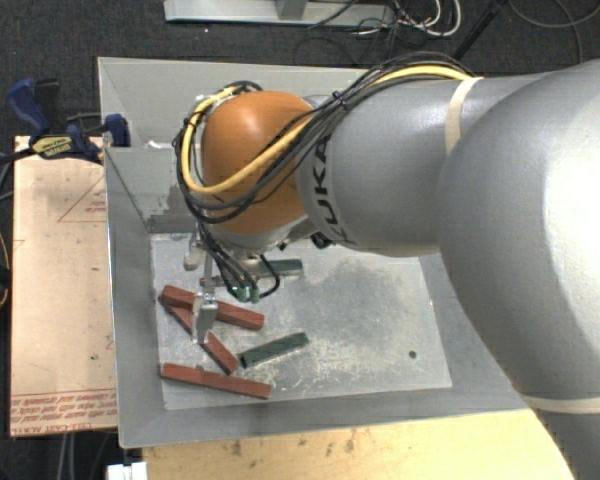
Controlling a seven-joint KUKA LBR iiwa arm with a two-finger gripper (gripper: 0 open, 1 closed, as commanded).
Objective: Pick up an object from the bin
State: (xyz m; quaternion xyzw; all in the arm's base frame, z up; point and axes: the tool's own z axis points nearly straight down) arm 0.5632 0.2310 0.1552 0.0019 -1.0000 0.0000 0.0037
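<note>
Four red-brown bars (215,380) and two dark green bars (273,349) lie at the left of the bin (130,318). The gripper (206,316) is down among the upper red-brown bars; open or closed, I cannot tell

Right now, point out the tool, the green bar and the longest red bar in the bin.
tool (205,320): camera view, at its tip.
green bar (274,349): camera view, middle of the bar.
long red bar (215,380): camera view, middle of the bar.

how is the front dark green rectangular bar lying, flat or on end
Flat: the front dark green rectangular bar rests lengthwise on the grey metal bin's floor.
</note>
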